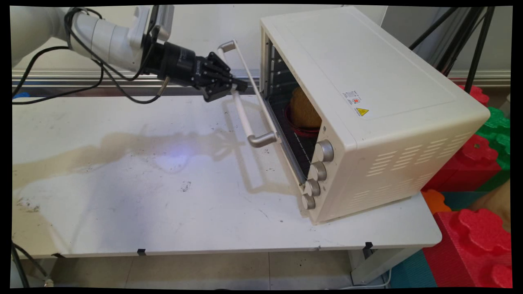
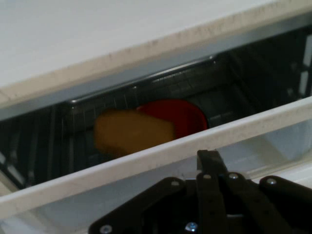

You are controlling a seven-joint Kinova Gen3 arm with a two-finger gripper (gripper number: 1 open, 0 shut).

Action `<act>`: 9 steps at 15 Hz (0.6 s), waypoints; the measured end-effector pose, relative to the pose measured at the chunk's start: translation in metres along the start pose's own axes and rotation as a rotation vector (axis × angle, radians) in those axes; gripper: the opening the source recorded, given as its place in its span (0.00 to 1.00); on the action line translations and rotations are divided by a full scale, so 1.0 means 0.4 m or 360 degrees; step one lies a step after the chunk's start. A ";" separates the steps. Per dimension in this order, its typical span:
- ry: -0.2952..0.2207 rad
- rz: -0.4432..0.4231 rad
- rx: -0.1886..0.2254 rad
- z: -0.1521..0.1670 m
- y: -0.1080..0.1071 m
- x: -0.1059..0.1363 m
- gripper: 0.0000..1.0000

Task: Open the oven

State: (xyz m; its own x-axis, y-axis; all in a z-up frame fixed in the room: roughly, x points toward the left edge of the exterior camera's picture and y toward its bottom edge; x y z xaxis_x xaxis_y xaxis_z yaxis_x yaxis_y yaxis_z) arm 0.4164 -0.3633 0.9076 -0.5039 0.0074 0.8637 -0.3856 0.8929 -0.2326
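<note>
Right at my fingers I see the oven door's white handle bar, which they touch near its upper end, though I cannot tell whether they are pinched on it or merely pressed together against it. Beyond the fingers, past the partly open door, a brown bread-like lump sits on a red dish on the rack inside the cream toaster oven. Below the fingers lies the scuffed white worktop, with red and green foam blocks off past the oven's far side.
</note>
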 end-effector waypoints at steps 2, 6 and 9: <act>-0.0015 0.0009 -0.0006 -0.009 0.004 -0.013 0.00; -0.0054 0.0028 -0.0022 -0.029 0.013 -0.046 0.00; -0.0078 0.0036 -0.0031 -0.040 0.019 -0.068 0.00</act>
State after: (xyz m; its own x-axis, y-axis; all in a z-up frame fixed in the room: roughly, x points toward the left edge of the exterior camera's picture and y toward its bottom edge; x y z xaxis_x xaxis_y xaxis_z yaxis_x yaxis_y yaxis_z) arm 0.4395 -0.3493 0.8896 -0.5498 0.0059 0.8353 -0.3590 0.9012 -0.2427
